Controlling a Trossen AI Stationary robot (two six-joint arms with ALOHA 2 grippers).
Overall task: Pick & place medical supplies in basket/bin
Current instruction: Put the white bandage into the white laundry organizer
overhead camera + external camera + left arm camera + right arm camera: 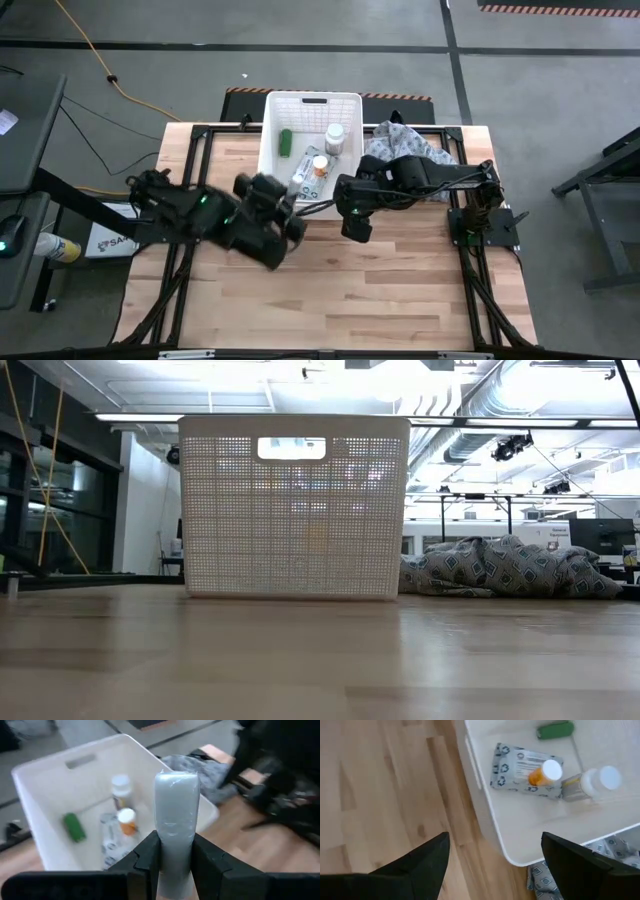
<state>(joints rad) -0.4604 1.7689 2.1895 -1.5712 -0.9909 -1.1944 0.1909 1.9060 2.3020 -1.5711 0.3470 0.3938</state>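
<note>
Bin (pixel 268 135) sat on the desk (pixel 400 290), just ahead of both end effectors. Inside lay a green cylinder (pixel 555 730), a wipes packet (pixel 517 770) and a white bottle and an orange one with a white cap. Left end effector (pixel 175 857) was clamped on a pale grey tube (pixel 175 805), held upright just short of the bin's near wall. Right end effector (pixel 492 855) hung spread wide, empty, over the near rim. Patterned cloth (pixel 510 570) lay beside the bin.

Legible text: only the letters "SA" on a white box (pixel 108 240) under the surface's edge at nine o'clock. The wipes packet (pixel 525 770) label print cannot be read.
</note>
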